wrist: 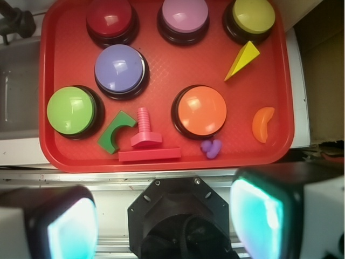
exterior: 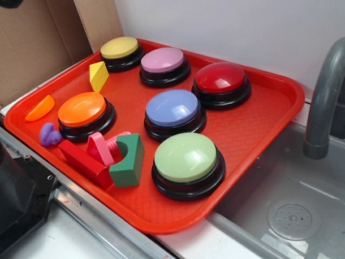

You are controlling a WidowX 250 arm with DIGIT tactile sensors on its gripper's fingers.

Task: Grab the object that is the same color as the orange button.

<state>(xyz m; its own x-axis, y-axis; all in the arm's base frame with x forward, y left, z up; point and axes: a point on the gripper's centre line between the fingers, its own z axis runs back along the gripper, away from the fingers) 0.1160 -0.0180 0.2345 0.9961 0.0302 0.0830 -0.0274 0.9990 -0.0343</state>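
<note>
The orange slice piece (wrist: 263, 124) lies flat near the tray (wrist: 161, 75) edge, beside the orange button (wrist: 202, 110) but apart from it. The gripper (wrist: 161, 218) hovers well above, jaws apparently wide and empty. Nothing grasped; approach, descent and closing remain.

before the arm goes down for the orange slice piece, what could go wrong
1. The orange slice piece lies flat beside the tray's raised rim, so one of the fingers may hit the rim or slide over the piece.
2. The orange button is much bigger and the same color, so it could be mistaken for the target.
3. The yellow wedge and purple piece are close and could be knocked.
</note>
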